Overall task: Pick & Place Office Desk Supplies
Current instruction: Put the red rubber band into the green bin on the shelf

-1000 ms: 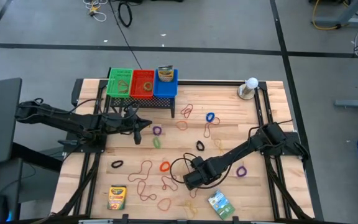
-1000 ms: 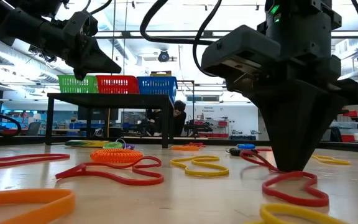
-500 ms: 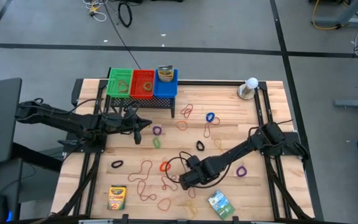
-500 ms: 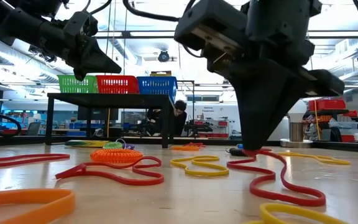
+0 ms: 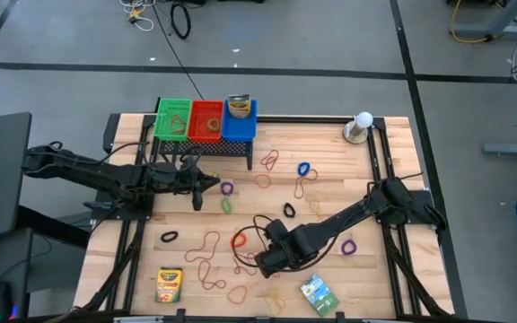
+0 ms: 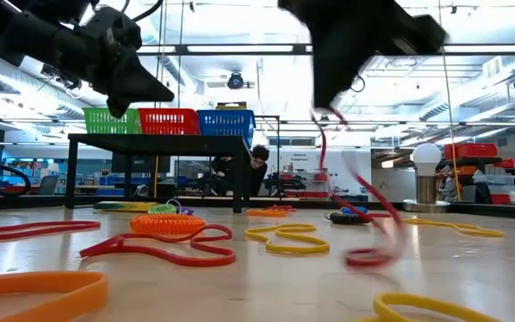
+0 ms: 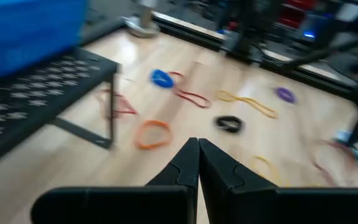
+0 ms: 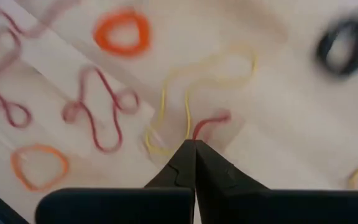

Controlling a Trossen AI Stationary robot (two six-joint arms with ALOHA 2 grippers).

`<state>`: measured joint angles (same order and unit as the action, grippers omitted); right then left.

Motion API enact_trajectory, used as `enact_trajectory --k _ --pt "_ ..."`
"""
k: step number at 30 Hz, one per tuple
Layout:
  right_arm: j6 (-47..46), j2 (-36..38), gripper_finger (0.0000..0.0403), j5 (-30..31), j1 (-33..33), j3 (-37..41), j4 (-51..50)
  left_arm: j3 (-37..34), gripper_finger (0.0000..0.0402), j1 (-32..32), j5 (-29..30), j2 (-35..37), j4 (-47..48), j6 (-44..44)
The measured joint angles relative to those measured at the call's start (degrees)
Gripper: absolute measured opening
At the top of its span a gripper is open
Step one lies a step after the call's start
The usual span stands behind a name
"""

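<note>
Many rubber-band loops lie scattered on the wooden table (image 5: 133, 269). My right gripper (image 5: 260, 263) hangs above the near middle, pointing steeply down and shut on a red rubber band (image 6: 365, 201). My left gripper (image 5: 215, 182) hovers shut and holds nothing, beside the black rack (image 5: 203, 145) at the table's left. A crayon box (image 5: 169, 284) lies flat near the front left. A green packet (image 5: 318, 293) lies near the front right. Another crayon box (image 5: 239, 106) stands in the blue basket. My right gripper pinches the red rubber band at its upper end (image 8: 199, 129) between the two fingertips, coming from above and pointing steeply down. The band hangs slack below the fingers. Its lower loop (image 6: 369, 259) is down at the table top, blurred.
Green, red and blue baskets (image 5: 205, 121) sit on the rack at the far left. A white ball on a round base (image 5: 363, 121) stands at the far right corner. Orange (image 5: 238, 240), yellow (image 8: 185, 99), black (image 5: 289, 211) and purple (image 5: 348, 247) bands lie around my right gripper.
My right gripper has risen from the table and tipped, taking the red band with it. The band lay flat in a squiggle; now its upper end is lifted and it hangs down, with its lower loop trailing at the table. My left gripper has kept its place.
</note>
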<state>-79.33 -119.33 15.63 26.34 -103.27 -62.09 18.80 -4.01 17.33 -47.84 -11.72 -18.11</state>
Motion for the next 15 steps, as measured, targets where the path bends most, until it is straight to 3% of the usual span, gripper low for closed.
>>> enact_trajectory --k 8,15 --pt "18.56 0.07 0.0001 8.12 -3.67 -12.86 -5.16 3.87 0.0089 0.00 -10.57 -0.17 -0.14 1.96" --pt "33.76 0.07 0.0000 11.04 -7.66 -19.96 -5.19 6.34 0.0162 -0.02 -16.33 -0.70 -0.38 6.05"
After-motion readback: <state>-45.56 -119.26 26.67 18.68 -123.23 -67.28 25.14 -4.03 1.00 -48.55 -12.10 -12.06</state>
